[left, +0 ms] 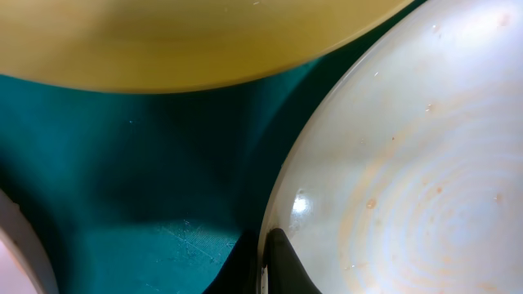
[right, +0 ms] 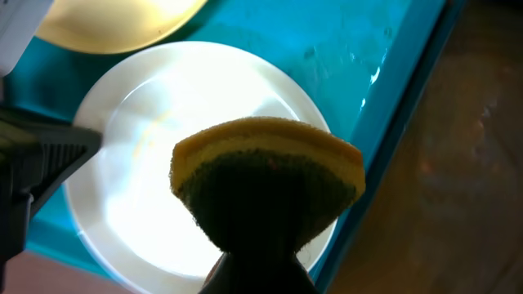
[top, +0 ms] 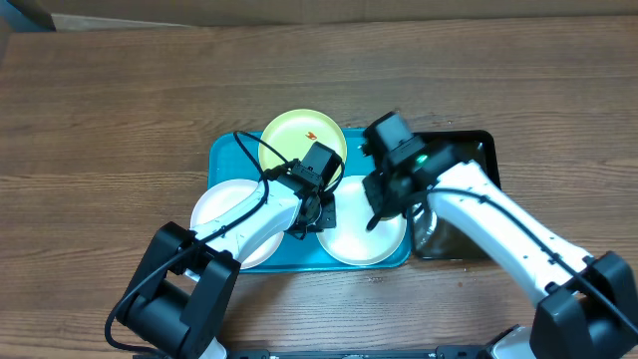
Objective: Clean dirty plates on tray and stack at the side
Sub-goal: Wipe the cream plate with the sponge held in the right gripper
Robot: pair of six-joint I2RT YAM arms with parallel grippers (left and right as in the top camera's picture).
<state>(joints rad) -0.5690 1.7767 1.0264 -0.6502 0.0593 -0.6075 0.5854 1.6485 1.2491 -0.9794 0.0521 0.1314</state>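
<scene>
- On the big blue-green plastic tray [top: 224,165] with a raised rim, three round plates are laid.
- A yellow-green plate [top: 289,148] is seen at the back, with a small orange smear [top: 312,133] on it.
- The left white plate [top: 224,214] is partly hidden by an arm.
- The right white plate [top: 364,241] is pinched at its rim by the clenched left claw [top: 317,211].
- A yellow and green sponge [right: 265,184] is squeezed in the right claw [top: 377,211], over that plate.
- A black tray [top: 469,150] is set just beside, on the brown wooden table [top: 120,110].

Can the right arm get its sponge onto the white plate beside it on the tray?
Probably yes. The right gripper holds the sponge just above the white plate, whose face lies bare. The left gripper pinches only the plate's rim at one side.
</scene>
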